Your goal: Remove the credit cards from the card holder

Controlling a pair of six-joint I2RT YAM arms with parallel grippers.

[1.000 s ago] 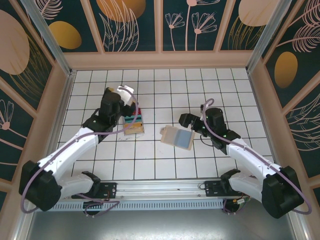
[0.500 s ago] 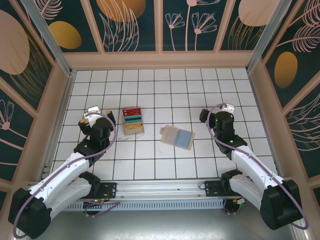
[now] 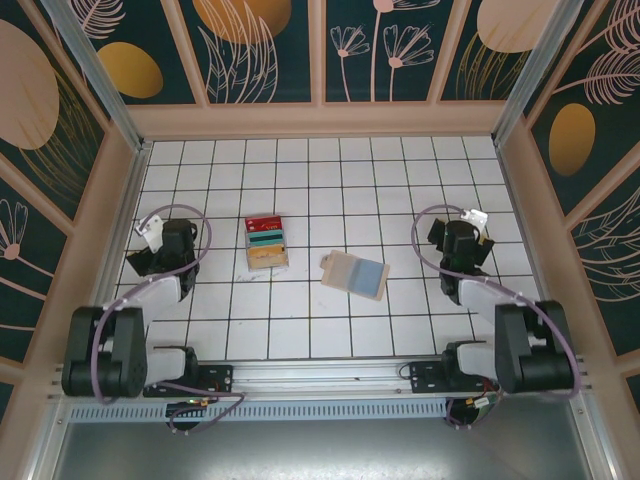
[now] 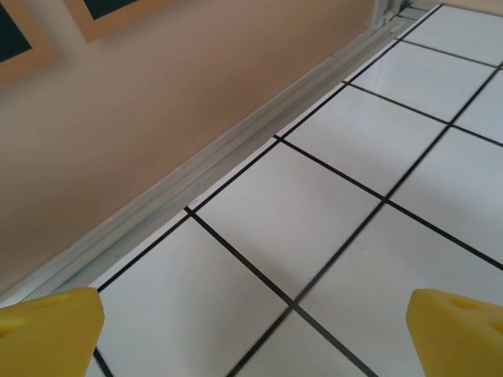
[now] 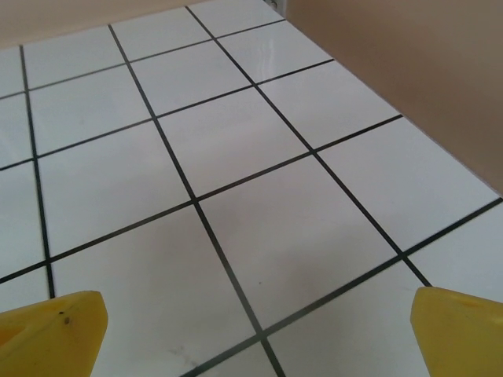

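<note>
Having drawn back sideways, the left gripper and right gripper hang open and empty, the credit cards lying apart from the card holder: task apparently done.

the tiled table is lit brightly and evenly from above; only faint, soft shadows are cast on it. a pale sheen is seen on its far tiles in both wrist views. the yellow fingertips of the left gripper are rendered slightly soft.
</note>
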